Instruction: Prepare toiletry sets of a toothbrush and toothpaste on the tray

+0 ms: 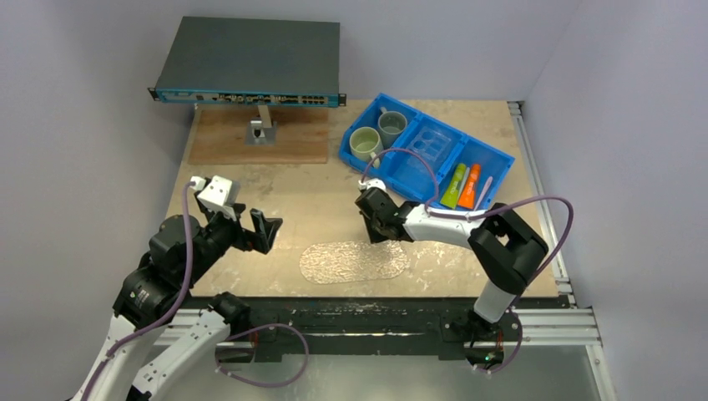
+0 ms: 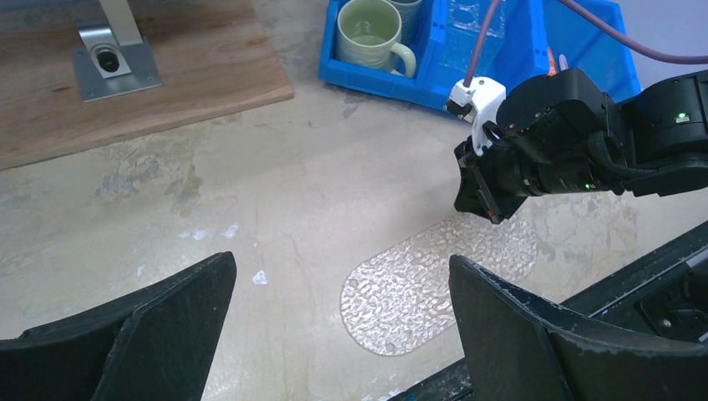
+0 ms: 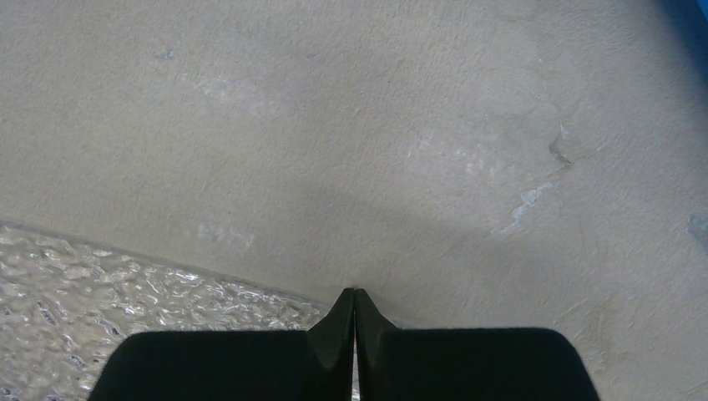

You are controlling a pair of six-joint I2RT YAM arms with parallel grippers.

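Note:
The tray [image 1: 355, 261], a clear pebbled oblong, lies flat near the table's front edge with nothing on it. A green tube [image 1: 454, 185], an orange tube [image 1: 470, 185] and a thin pale toothbrush [image 1: 484, 190] lie in the right compartment of the blue bin [image 1: 491, 159]. My right gripper [image 1: 377, 225] is shut and holds nothing. It hangs low over the tray's far right edge [image 3: 125, 284], its tips [image 3: 354, 292] pressed together. My left gripper [image 1: 259, 230] is wide open, left of the tray and above the table. The left wrist view shows the tray [image 2: 426, 292] between its fingers.
The blue bin stands at the back right, with a pale-green mug [image 1: 365, 144] and a grey mug [image 1: 391, 125] in its left compartment. A dark network switch [image 1: 250, 63] on a metal stand sits over a wooden board [image 1: 225, 142] at the back left.

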